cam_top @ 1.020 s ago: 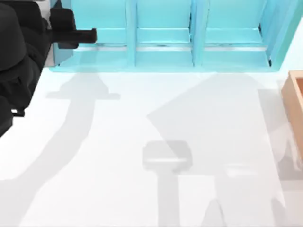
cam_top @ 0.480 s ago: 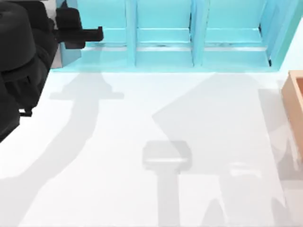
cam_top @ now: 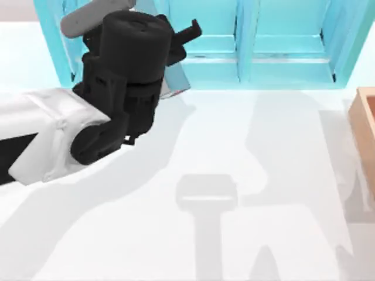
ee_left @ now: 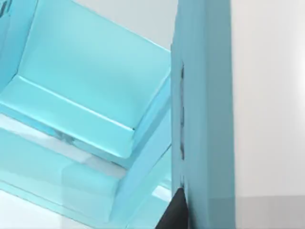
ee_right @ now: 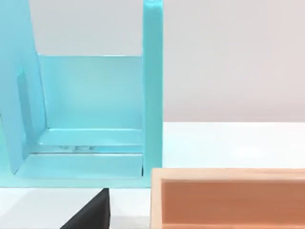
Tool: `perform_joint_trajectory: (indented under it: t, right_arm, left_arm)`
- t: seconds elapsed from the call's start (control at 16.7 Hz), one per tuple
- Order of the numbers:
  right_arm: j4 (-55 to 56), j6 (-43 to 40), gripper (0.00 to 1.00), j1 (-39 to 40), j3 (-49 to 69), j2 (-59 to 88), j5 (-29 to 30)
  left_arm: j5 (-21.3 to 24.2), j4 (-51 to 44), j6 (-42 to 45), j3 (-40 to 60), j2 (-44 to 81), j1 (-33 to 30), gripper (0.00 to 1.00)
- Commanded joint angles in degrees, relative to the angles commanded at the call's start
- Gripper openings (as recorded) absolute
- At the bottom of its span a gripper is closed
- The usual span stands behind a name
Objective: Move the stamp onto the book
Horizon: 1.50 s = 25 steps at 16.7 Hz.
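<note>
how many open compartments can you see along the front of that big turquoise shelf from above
3 on the turquoise shelf: one at the left, partly behind the left arm, one in the middle, one at the right, cut by the edge. More may be hidden behind the arm.

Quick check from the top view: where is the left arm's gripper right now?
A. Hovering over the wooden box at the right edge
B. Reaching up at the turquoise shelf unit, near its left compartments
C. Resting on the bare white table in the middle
B: in the top view the left gripper points into the turquoise shelf unit, far from the wooden box.
</note>
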Motion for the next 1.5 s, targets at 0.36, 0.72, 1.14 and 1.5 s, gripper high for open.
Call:
perform_joint_trajectory:
  t: [0.36,0.72,1.14,1.5]
  right_arm:
    - [0.0,0.0,1.0,0.0,0.0,0.0,0.0]
    - [0.0,0.0,1.0,0.0,0.0,0.0,0.0]
    - [0.0,0.0,1.0,0.0,0.0,0.0,0.0]
    - [0.0,0.0,1.0,0.0,0.0,0.0,0.0]
  left_arm:
    - [-13.92,-9.25,-42.82,10.48,16.43,-13.16,0.0]
    - [-25.44,-17.69,-80.67,18.98,28.43,-24.28,0.0]
    - [-32.58,-22.54,-99.48,24.19,34.52,-30.81,0.0]
    - [-32.45,-22.69,-99.78,23.9,34.56,-30.73,0.0]
